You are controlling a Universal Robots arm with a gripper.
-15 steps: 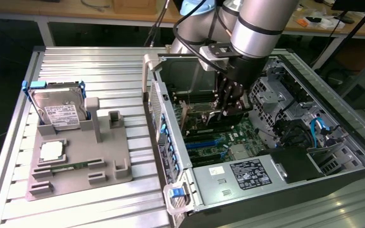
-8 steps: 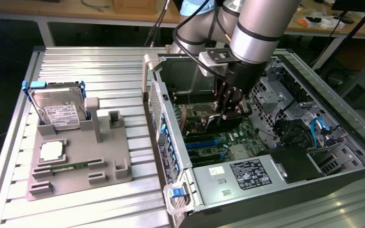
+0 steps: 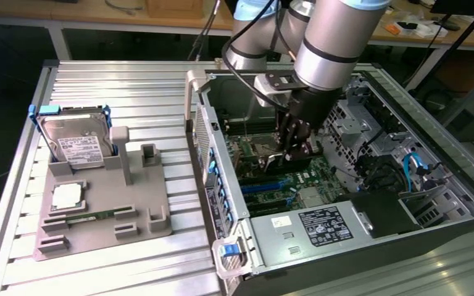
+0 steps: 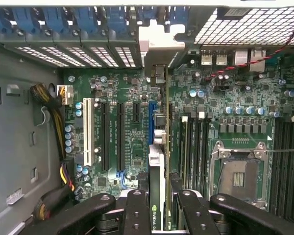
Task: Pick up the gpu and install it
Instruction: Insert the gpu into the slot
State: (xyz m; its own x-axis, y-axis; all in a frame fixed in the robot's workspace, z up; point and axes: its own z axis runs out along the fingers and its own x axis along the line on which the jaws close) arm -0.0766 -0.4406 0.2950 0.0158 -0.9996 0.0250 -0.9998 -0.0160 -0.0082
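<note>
The gpu (image 4: 157, 161) (a thin green circuit card with a black cooler and a silver end bracket) is seen edge-on, clamped between the jaws of the black gripper (image 4: 160, 208), which are drawn in narrowly on it. It is held over the green motherboard (image 4: 122, 142), just beside that board's blue slot (image 4: 151, 120). White lettering on the cooler's edge seems to read NVIDIA. The dark label on the grey metal power-supply box (image 3: 323, 225) beside the motherboard cannot be read.
</note>
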